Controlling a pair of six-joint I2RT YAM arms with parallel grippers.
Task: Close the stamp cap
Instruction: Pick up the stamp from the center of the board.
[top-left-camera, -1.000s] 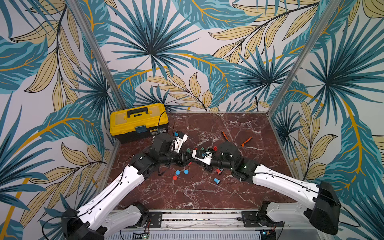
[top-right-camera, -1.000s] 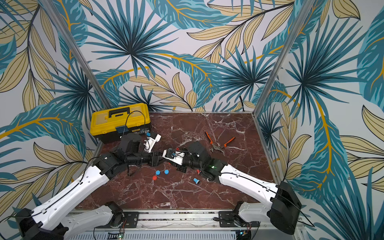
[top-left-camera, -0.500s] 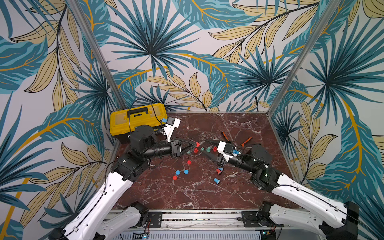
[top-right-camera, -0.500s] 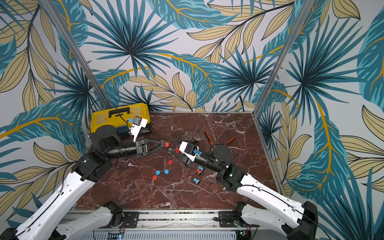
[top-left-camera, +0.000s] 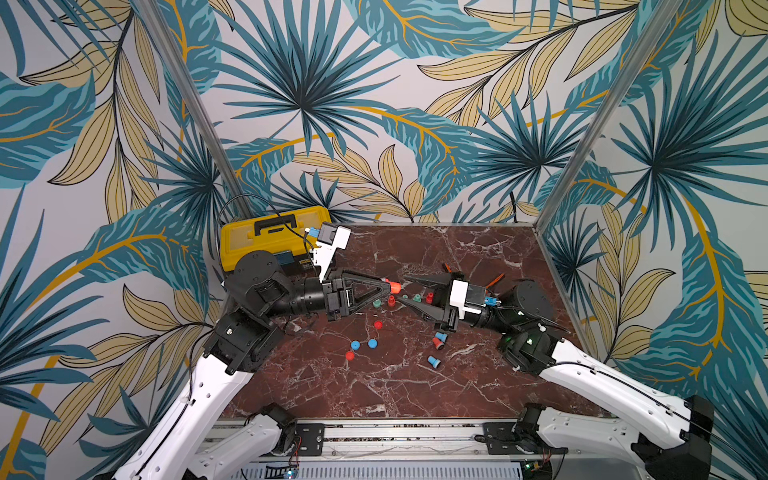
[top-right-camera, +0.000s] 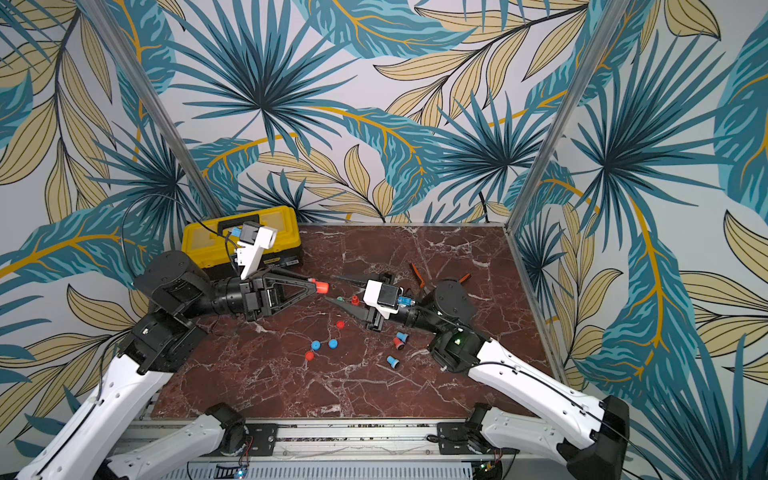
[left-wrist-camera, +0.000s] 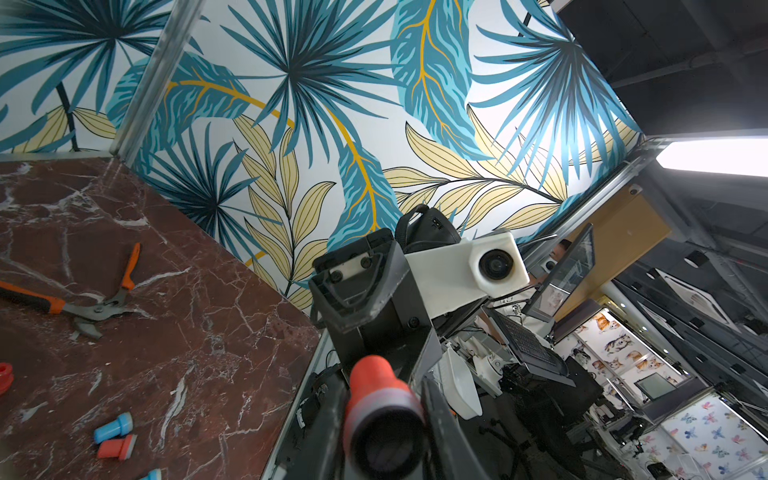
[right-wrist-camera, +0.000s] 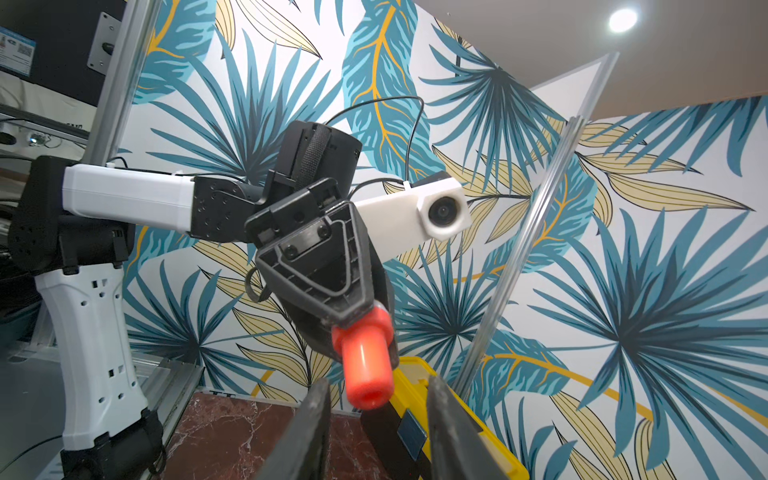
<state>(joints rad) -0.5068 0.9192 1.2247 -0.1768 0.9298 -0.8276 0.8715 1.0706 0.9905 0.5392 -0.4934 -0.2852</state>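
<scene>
My left gripper (top-left-camera: 385, 285) (top-right-camera: 313, 285) (left-wrist-camera: 384, 419) is shut on a red stamp (top-left-camera: 393, 286) (top-right-camera: 321, 286) (left-wrist-camera: 380, 399) (right-wrist-camera: 365, 365). It holds the stamp level above the table's middle. The stamp's narrow end points at my right gripper (top-left-camera: 404, 289) (top-right-camera: 330, 288) (right-wrist-camera: 378, 386), which faces it from a short gap away, open and empty. Small round red and blue caps (top-left-camera: 355, 345) (top-right-camera: 316, 345) lie loose on the marble below. I cannot tell whether a cap sits on the held stamp.
A yellow toolbox (top-left-camera: 276, 237) (top-right-camera: 216, 245) stands at the back left. Orange-handled pliers (left-wrist-camera: 95, 307) (top-right-camera: 417, 276) lie behind the right arm. Blue and red stamps (top-left-camera: 436, 343) (left-wrist-camera: 114, 428) lie on their sides near the right arm. Green and red pieces (top-left-camera: 376, 303) sit under the grippers.
A second ago both grippers met low over the table's middle. They have since risen, the left carrying the red stamp, the right staying close by.
</scene>
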